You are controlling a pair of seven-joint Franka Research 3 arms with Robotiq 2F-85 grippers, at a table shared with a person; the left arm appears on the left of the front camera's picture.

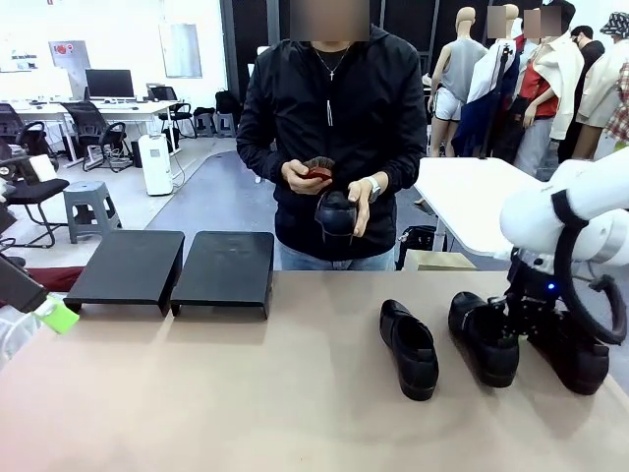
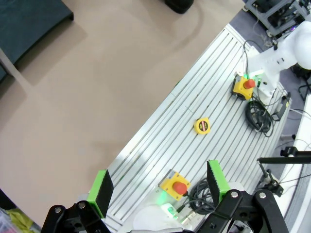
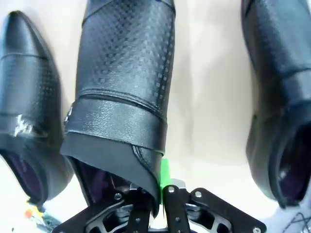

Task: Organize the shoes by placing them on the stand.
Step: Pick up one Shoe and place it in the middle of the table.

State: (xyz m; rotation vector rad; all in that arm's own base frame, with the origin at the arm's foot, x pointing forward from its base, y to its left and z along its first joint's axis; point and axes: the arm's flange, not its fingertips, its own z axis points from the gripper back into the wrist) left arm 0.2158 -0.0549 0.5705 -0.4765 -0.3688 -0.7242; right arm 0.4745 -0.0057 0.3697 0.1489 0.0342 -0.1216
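Three black glossy shoes lie on the tan table at the right: one (image 1: 410, 346), a middle one (image 1: 484, 336) and one (image 1: 572, 352) partly behind my right arm. My right gripper (image 1: 519, 317) is lowered onto the middle shoe. The right wrist view shows the right gripper (image 3: 158, 187) shut on the side rim of that shoe (image 3: 126, 73), beside its opening, with a shoe on either side (image 3: 26, 111) (image 3: 277, 97). The person across the table holds another shoe (image 1: 337, 211). Two black stands (image 1: 128, 267) (image 1: 224, 270) sit bare at the back left. My left gripper (image 1: 49, 313) (image 2: 158, 187) stands open.
The person's other hand holds a small reddish-brown thing (image 1: 316, 169) above the held shoe. Below my left gripper runs the table's near edge and a ribbed metal base (image 2: 194, 145) carrying yellow stop buttons (image 2: 176, 184), a tape measure (image 2: 202, 125) and cables.
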